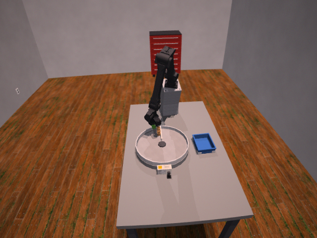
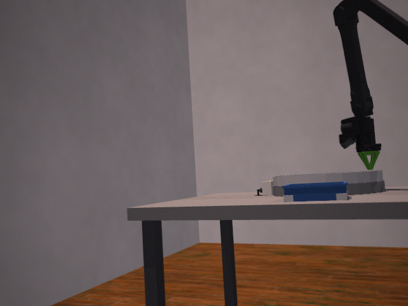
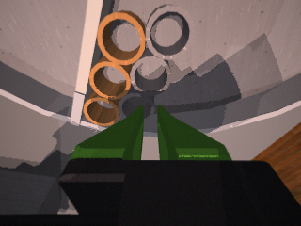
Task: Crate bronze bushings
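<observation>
I hold the gripper (image 3: 150, 113), nearly closed and empty, above the bronze bushings (image 3: 110, 80), which stand upright just left of its tips.

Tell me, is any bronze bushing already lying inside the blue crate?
No, in the top view the blue crate shows only its bare blue floor, and the wrist view shows three bronze bushings on the turning table.

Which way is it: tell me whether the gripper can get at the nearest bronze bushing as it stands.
Probably yes. The gripper hangs above the turning table, nearly shut and empty. The nearest bronze bushing stands just left of its tips, nothing over it, though a steel bushing crowds it.
</observation>
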Robot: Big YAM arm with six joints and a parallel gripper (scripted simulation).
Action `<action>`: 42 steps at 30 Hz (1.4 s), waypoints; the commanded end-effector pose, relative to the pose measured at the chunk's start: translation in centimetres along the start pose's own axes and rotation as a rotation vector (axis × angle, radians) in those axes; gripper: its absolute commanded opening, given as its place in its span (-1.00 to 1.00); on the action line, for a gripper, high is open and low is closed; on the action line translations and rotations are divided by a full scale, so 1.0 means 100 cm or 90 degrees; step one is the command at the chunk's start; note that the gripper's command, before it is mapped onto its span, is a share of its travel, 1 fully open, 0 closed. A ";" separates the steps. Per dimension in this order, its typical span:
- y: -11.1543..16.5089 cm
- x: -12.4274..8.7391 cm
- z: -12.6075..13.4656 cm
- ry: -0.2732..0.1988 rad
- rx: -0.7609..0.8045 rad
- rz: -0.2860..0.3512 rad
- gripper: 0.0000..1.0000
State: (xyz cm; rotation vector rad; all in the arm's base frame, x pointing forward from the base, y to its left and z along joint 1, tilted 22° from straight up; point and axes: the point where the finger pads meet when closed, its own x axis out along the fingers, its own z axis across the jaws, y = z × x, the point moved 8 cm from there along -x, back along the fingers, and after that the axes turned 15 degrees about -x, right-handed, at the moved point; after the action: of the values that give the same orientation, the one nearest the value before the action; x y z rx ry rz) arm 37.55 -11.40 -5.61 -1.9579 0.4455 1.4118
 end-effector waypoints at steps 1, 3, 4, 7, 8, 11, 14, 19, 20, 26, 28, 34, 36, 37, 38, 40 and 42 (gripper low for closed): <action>-0.007 0.000 -0.002 0.008 -0.002 -0.006 -0.75; -0.007 0.000 -0.002 0.008 -0.002 -0.006 -0.75; -0.007 0.000 -0.002 0.008 -0.002 -0.006 -0.75; -0.007 0.000 -0.002 0.008 -0.002 -0.006 -0.75; -0.007 0.000 -0.002 0.008 -0.002 -0.006 -0.75; -0.007 0.000 -0.002 0.008 -0.002 -0.006 -0.75; -0.007 0.000 -0.002 0.008 -0.002 -0.006 -0.75; -0.007 0.000 -0.002 0.008 -0.002 -0.006 -0.75; -0.007 0.000 -0.002 0.007 -0.002 -0.005 -0.75; -0.006 0.011 -0.002 0.006 -0.002 -0.005 -0.75; -0.006 0.013 -0.001 0.006 -0.001 -0.005 -0.75; -0.006 0.010 -0.003 0.011 -0.001 -0.007 -0.75; -0.006 0.010 -0.002 0.008 0.000 -0.005 -0.75; -0.006 0.010 -0.002 0.008 0.000 -0.005 -0.75; -0.006 0.010 -0.002 0.008 0.000 -0.005 -0.75; -0.006 0.010 -0.002 0.008 0.000 -0.005 -0.75; -0.006 0.010 -0.002 0.008 0.000 -0.005 -0.75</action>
State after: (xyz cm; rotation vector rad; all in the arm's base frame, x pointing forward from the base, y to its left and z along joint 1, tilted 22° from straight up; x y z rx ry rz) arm 37.92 -11.22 -6.75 -1.9583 0.4450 1.4122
